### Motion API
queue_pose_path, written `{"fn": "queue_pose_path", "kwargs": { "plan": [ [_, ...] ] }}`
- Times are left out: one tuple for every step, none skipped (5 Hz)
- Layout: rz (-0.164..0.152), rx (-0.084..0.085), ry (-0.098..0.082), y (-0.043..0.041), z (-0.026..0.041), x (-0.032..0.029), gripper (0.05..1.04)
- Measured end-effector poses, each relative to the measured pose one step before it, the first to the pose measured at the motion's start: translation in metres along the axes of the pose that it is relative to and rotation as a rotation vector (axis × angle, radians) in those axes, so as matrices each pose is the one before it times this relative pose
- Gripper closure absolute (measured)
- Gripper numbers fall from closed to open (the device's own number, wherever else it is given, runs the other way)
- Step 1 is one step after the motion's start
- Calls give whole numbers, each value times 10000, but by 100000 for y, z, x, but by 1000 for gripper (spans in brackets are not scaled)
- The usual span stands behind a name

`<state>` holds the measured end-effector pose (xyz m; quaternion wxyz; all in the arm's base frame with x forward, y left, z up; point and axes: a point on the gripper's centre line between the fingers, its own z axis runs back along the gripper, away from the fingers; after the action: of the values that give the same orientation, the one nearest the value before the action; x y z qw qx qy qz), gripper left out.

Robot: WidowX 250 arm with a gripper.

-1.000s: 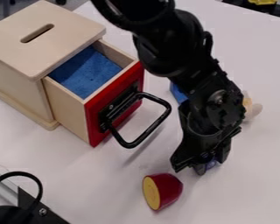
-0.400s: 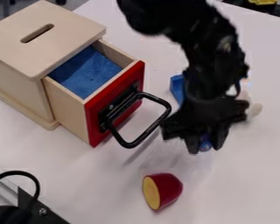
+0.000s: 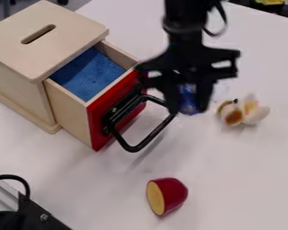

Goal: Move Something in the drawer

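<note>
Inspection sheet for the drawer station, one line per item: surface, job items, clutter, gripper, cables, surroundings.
Surface: white tabletop, no spill seen.
Job items: drawer pulled open, blue lining inside; blue object outside it, held.
Clutter: red piece with yellow face in front of drawer; white-and-orange item right of the gripper in view.
Gripper: closed on the blue object, beside the black handle.
Cables: black cable arching at lower left.
Surroundings: yellow item beyond the table's far edge.
</note>
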<state>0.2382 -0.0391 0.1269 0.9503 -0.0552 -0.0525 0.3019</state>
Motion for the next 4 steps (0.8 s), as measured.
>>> {"fn": "queue_pose_path", "kwargs": {
  "plan": [
    [-394, 373, 248, 2957, 1624, 627, 686],
    [-121, 81, 15, 2895, 30, 1115, 686],
    [-4, -231, -58, 2250, -998, 1754, 686],
    [535, 11, -223, 1625, -1127, 1273, 686]
  ]
}}
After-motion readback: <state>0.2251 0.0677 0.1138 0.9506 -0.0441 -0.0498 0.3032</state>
